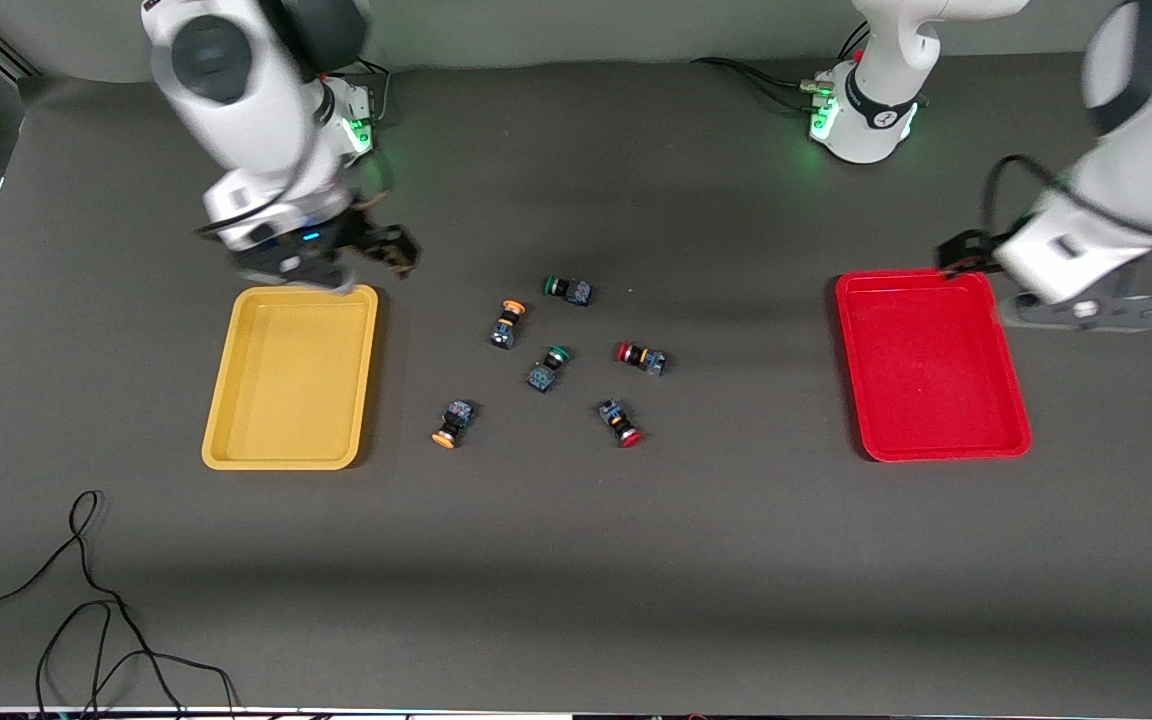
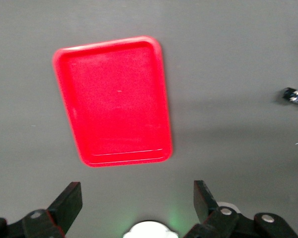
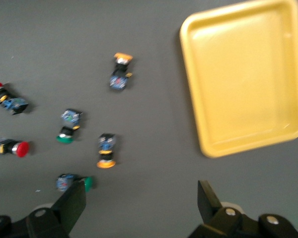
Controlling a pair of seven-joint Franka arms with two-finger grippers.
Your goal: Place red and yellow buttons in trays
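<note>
Lower centre of frame: yellow-capped button and red-capped button, loose on the table. Higher: second red, second yellow, two green-capped ones. Flanking: yellow tray, red tray. Upper corners: right gripper and left gripper, spread wide, holding nothing, partly cropped.

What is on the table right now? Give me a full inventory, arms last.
yellow tray: one, yellow, empty, toward the right arm's end.
red tray: one, red, empty, toward the left arm's end.
yellow buttons: two, orange-yellow caps, lying on the table between the trays.
red buttons: two, red caps, same cluster.
green buttons: two, green caps, same cluster.
black cable: one, loose on the table near the front camera.
right gripper: open, over the yellow tray's edge nearest the bases.
left gripper: open, beside the red tray.
</note>
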